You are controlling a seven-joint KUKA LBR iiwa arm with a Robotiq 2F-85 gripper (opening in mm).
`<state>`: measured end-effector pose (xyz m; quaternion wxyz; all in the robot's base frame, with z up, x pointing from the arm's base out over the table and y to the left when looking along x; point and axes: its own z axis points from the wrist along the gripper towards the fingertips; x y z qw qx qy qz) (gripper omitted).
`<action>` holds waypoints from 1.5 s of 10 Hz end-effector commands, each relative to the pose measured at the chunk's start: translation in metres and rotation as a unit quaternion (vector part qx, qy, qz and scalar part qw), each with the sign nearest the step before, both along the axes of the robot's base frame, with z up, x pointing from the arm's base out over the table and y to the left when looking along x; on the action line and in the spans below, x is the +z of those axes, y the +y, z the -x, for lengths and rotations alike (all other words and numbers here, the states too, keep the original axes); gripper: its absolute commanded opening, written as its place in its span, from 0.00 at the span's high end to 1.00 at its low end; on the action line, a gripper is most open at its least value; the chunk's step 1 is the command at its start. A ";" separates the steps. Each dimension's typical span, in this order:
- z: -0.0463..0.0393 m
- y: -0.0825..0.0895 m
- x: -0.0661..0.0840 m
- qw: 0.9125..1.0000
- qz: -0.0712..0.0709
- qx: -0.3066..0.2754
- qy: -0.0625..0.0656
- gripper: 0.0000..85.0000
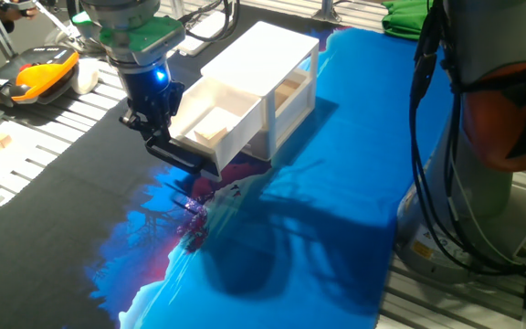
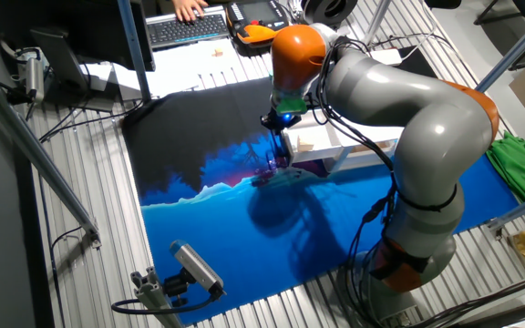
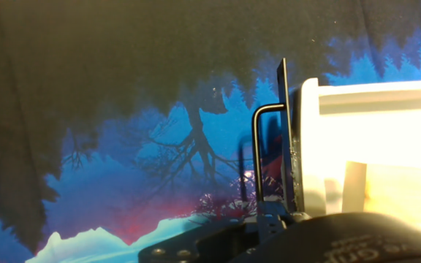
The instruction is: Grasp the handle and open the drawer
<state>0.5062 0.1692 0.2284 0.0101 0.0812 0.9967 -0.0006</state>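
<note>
The white cabinet [image 1: 258, 55] stands on a printed mat. Its drawer [image 1: 210, 123] is slid partway out and shows a cream interior. The black handle [image 1: 188, 158] runs along the drawer's front. My gripper [image 1: 158, 137] is at the bar's left end and appears shut on it. In the hand view the handle [image 3: 285, 131] stands as a thin black strip against the white drawer front [image 3: 310, 146] and runs down into the gripper body; the fingertips are hidden there. In the other fixed view the gripper [image 2: 279, 153] hangs beside the drawer [image 2: 306, 138].
A blue and black printed mat [image 1: 336, 183] covers the table. An orange and black device [image 1: 30, 73] lies at the far left. A green cloth [image 1: 409, 18] is at the back. The arm's base and cables [image 1: 482, 137] fill the right side. A keyboard [image 2: 185, 27] sits beyond the mat.
</note>
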 end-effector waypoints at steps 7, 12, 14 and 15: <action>0.0001 0.000 0.003 1.000 0.008 0.000 0.001 1.00; 0.0001 0.003 0.004 1.000 0.012 0.001 0.000 1.00; 0.0003 0.004 0.006 1.000 0.014 0.000 0.001 1.00; 0.0003 0.005 0.006 1.000 0.015 0.000 0.002 1.00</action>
